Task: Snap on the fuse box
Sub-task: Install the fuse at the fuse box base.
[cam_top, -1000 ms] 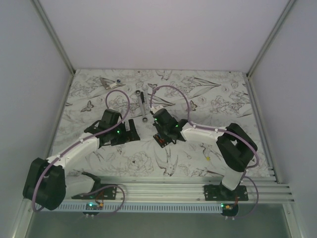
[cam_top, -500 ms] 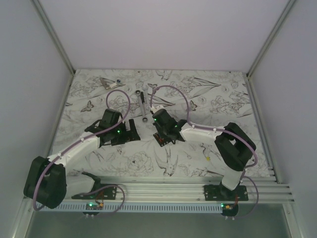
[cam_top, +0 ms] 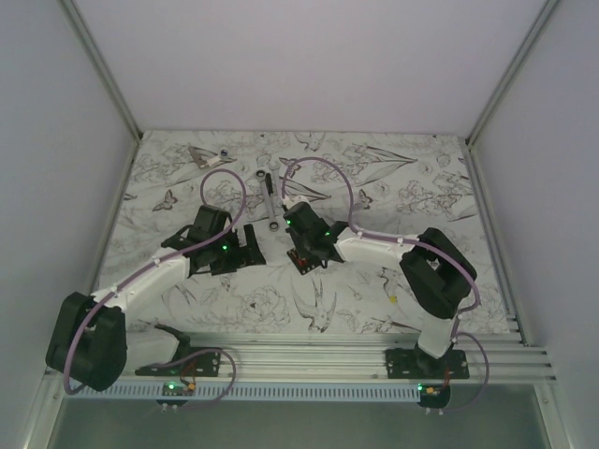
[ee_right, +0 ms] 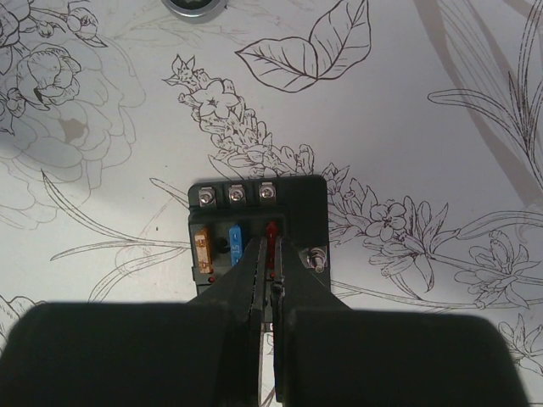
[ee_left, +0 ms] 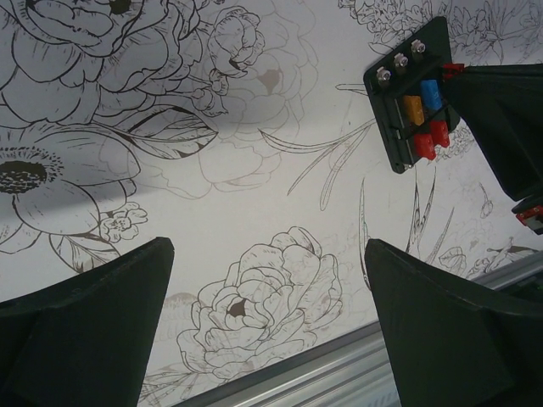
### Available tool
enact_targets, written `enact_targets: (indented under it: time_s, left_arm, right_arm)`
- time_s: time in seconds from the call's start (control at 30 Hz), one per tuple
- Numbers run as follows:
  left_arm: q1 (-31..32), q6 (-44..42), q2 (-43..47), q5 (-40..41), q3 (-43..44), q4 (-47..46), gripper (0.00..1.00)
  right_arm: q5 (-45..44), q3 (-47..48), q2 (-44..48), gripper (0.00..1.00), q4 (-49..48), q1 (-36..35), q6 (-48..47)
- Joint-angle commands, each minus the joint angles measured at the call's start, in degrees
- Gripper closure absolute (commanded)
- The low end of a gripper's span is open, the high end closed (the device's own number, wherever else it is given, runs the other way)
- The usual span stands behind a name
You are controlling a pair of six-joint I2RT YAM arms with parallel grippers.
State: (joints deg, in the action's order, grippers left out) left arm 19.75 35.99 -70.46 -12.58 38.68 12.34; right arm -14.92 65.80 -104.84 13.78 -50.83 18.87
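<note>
Over the last second the right arm's elbow swung left and its wrist crept a little toward the table centre; the left arm barely drifted. The fuse box (ee_right: 257, 212) has shifted slightly to the back left. It lies flat on the cloth just right of mid-table, directly under the right gripper (ee_right: 270, 264). The right claw is clenched, tips down on the box's top face, with a thin red fuse (ee_right: 271, 233) pinched between them at the third slot, beside the orange and blue fuses already seated. Judgement: the shift reads as fine alignment before pressing, so the snap is close but not shown as done; seating depth cannot be told. The left gripper (ee_left: 267, 250) is released, jaws wide, holding nothing. It hovers near the box on its left and could steady the box if it slides. Edges: the rail (ee_left: 339, 365) runs along the near table edge, not far from the box on the near side. The grey bar (cam_top: 270, 201) lies just behind, between the two wrists, and limits travel that way. Open cloth remains to the right and toward the back wall. The two wrists are close together, so sideways moves need care.
</note>
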Motion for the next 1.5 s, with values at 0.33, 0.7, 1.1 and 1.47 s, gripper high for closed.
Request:
enact_targets:
  time_s: [0.33, 0.7, 1.1, 1.47]
  left_arm:
    - [-0.43, 2.55, -0.50, -1.57, 0.82, 1.27, 0.00]
    - [-0.49, 3.51, -0.71, -2.13, 0.96, 1.17, 0.00]
    - [-0.46, 4.10, -1.09, -2.33, 1.45, 1.19, 0.00]
    - [-0.42, 3.99, -1.08, -2.32, 1.40, 1.18, 0.00]
  right_arm:
    - [-2.04, -5.75, 4.33, 1.00, -2.76, -1.45, 1.88]
    - [-3.72, -5.58, 5.96, 1.00, -1.97, -1.91, 3.79]
    - [-4.47, -5.93, 4.82, 1.00, -1.65, -1.91, 4.71]
    - [-2.23, -5.67, 3.60, 1.00, -2.33, -1.91, 4.34]
